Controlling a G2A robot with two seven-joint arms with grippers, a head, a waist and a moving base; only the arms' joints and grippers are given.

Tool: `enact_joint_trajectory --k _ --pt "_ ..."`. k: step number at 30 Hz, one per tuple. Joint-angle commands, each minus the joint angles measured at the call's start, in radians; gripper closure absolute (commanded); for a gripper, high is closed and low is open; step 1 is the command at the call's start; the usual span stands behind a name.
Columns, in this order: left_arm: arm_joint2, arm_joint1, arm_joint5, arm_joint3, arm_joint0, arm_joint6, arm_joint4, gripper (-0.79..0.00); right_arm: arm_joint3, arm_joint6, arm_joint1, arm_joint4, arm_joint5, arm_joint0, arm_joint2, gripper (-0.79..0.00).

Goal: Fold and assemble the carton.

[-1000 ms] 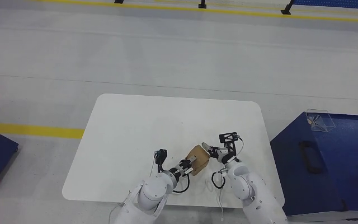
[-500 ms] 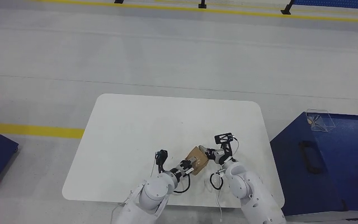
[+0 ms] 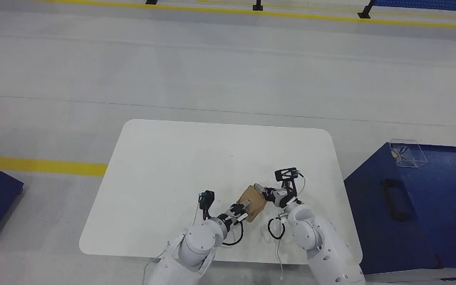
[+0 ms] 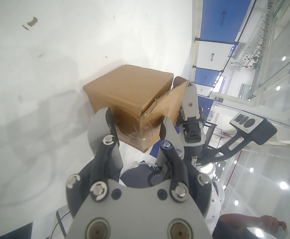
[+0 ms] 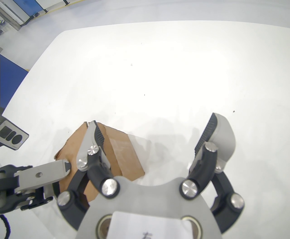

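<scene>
White rounded table [image 3: 157,157]: carried the task's thing near the lower middle of the top view. Its smooth top would probably have let a light box slide under any sideways push.
Brown cardboard carton [image 3: 251,199]: sat on the table between the two grippers, squared up but with one side not closed. Uneven pressure from the two arms could have skidded or tipped it.
Right gripper [image 5: 154,120]: jaws were spread wide, clamping nothing. One finger lay against the carton and the other hung over bare table. A shove from that single finger might have spun the carton.
Left gripper [image 4: 136,115]: jaws stood apart, straddling the carton's near corner, with the corner held between them. Closing further there risked crushing that corner.
Loose brown flap [image 4: 168,99]: stuck out from the carton with the right gripper's finger behind it. It could have buckled instead of folding on its crease.
Ragged corner seam [image 4: 145,109]: was already torn, and more force might have ripped it further.
Small cardboard scrap [image 4: 31,21]: lay well apart from the carton, harmless.
</scene>
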Motion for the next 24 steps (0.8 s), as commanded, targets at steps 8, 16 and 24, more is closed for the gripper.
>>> enact_joint_trajectory --k 8,16,24 --pt "-0.004 0.005 -0.022 -0.017 0.013 0.006 -0.006 -0.382 -0.017 0.008 0.007 0.035 0.009 -0.002 0.047 -0.785" --pt "-0.004 0.008 -0.022 -0.016 0.017 0.010 -0.012 -0.376 -0.022 0.059 0.013 0.044 -0.057 -0.014 0.047 -0.785" --pt "0.000 0.010 -0.022 -0.015 0.017 0.015 -0.020 -0.376 -0.014 0.096 0.017 0.078 -0.111 -0.014 0.045 -0.785"
